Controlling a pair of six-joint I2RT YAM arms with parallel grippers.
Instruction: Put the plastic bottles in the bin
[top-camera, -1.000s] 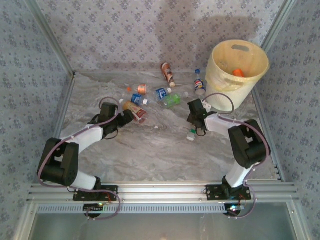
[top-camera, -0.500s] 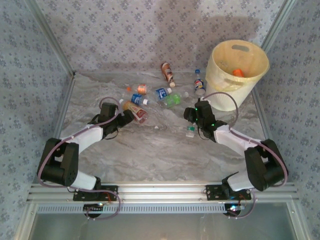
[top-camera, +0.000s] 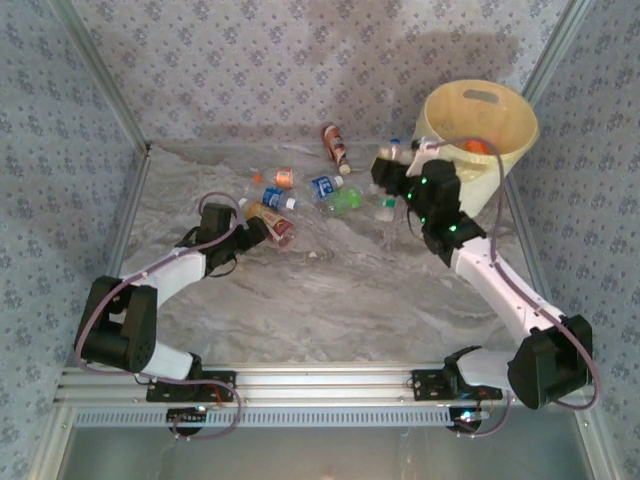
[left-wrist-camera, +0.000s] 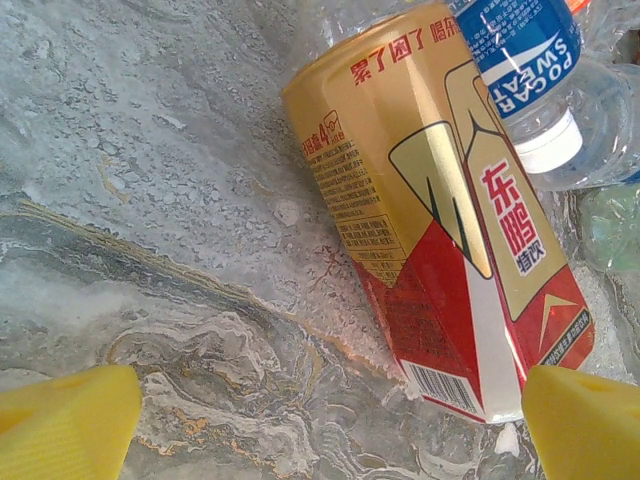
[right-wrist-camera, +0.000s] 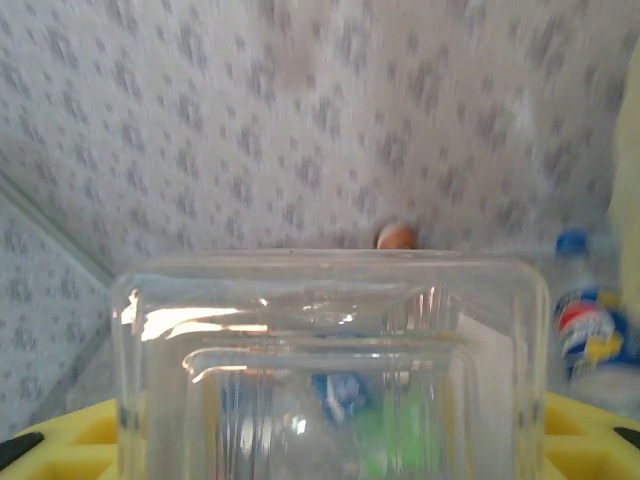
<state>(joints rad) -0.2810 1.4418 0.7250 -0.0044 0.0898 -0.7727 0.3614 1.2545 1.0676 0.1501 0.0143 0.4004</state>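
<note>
1. You are carrying a clear ribbed bottle (right-wrist-camera: 330, 360) in the right gripper (top-camera: 390, 172); its yellow fingers (right-wrist-camera: 60, 440) are pinching the bottle's sides, and the load is hanging above the marble table (top-camera: 330, 300); which end is the cap you cannot tell.
2. The bin (top-camera: 510, 105) is sitting at about 2 o'clock from that gripper in the top view, just beside it; the gripper is pointing toward 10 o'clock, away from the bin's mouth; I judge you are needing a clockwise swing over the rim before letting go.
3. A Pepsi-labelled bottle (right-wrist-camera: 585, 335) is standing at 3 o'clock in the right wrist view, on the bin side; a low swing is risking a knock.
4. The left gripper (left-wrist-camera: 325, 420) is resting spread wide and empty; a gold-and-red bottle (left-wrist-camera: 440, 220) is lying at 1 o'clock from it, long axis running 11 to 5 o'clock, its base just beside the right-hand fingertip; a Pocari Sweat bottle (left-wrist-camera: 525, 60) is lying against it; the left arm is the nearer one here.
</note>
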